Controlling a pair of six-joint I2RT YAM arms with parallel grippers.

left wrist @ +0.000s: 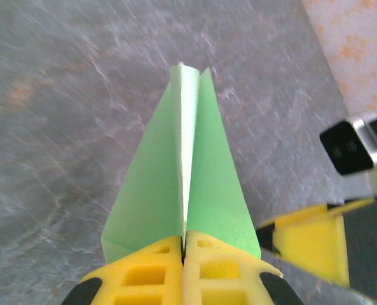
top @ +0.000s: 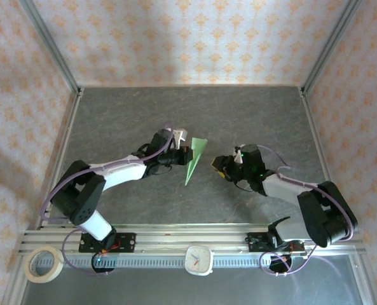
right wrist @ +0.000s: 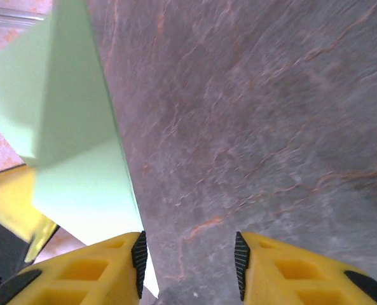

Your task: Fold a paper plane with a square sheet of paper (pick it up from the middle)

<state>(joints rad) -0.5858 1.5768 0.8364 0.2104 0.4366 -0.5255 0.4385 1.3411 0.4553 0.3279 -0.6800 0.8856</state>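
Observation:
The square sheet of paper is folded into a slim pale green paper plane (top: 196, 159), held off the grey table near its middle with its tip toward the near edge. My left gripper (top: 187, 154) is shut on the centre crease. In the left wrist view the yellow fingers (left wrist: 156, 276) press together on the fold (left wrist: 184, 251), and both wings (left wrist: 153, 184) spread upward. My right gripper (top: 219, 166) is just right of the plane, open, with bare table between its pads (right wrist: 188, 264). The plane (right wrist: 74, 146) lies beside its left finger (right wrist: 93, 267).
A tape roll (top: 44, 264) and a white square clock (top: 199, 259) rest on the near rail. Metal frame posts (top: 51, 47) and papered walls close in the table (top: 258, 121). A finger of the right gripper (left wrist: 306, 244) shows close to the plane's right wing.

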